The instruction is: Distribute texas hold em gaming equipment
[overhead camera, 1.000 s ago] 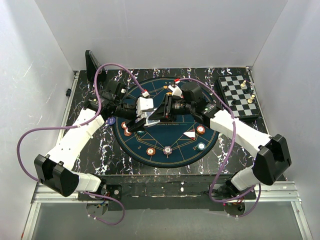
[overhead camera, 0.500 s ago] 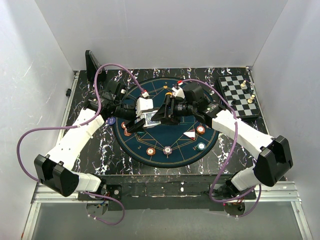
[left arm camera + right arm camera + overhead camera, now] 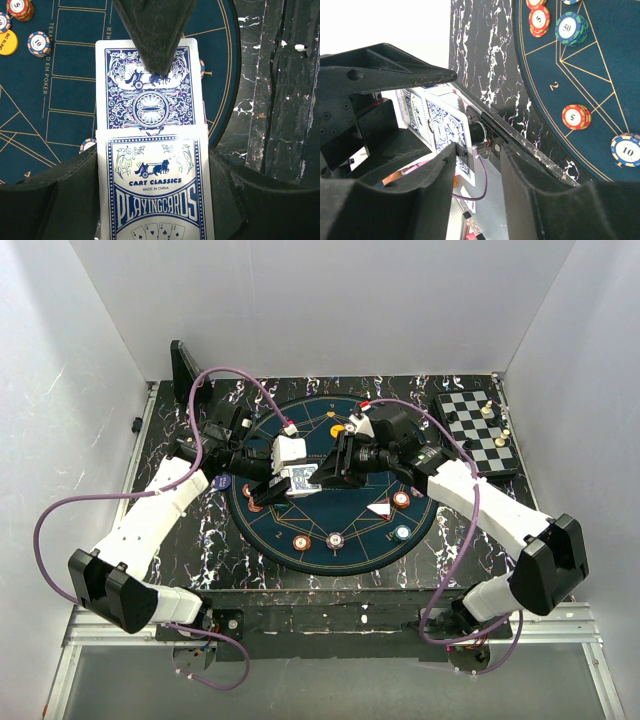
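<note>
1. While the left gripper (image 3: 152, 155) clamps the card box (image 3: 155, 200), a blue-backed card (image 3: 150, 100) juts from its mouth.
2. One finger of the right gripper (image 3: 477, 150) overlaps the card's far end (pinched or not, I cannot tell).
3. Both hang over the blue mat (image 3: 65, 75).

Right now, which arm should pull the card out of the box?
The right one, I think. The blue-backed card poking out of the playing-card box sits between the right gripper fingers, while the left gripper is busy clamping the box.
</note>
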Controlling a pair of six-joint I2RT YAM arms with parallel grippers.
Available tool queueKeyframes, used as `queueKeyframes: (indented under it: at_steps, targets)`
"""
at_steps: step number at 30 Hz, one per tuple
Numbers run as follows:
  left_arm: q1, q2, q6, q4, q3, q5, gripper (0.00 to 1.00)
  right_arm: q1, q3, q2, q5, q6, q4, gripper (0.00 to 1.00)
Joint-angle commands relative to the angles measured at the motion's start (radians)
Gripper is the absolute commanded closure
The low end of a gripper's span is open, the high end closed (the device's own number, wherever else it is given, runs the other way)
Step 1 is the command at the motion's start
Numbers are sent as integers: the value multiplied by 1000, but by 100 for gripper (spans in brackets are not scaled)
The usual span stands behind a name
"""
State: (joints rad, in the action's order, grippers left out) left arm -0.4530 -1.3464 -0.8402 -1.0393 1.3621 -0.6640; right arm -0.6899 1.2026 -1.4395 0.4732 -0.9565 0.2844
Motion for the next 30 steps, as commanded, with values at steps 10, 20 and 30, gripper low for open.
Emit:
queueKeyframes:
  at_steps: [10, 20, 30]
  targets:
    - [7, 47, -3, 10, 3, -19, 54, 38, -44, 93, -27, 10, 2, 62]
    - [7, 44, 10, 27, -12, -26, 54, 36, -78, 168, -4, -21, -131, 34]
    - [7, 32, 121, 71, 29, -86, 54, -51, 77, -28, 48, -4, -87, 30]
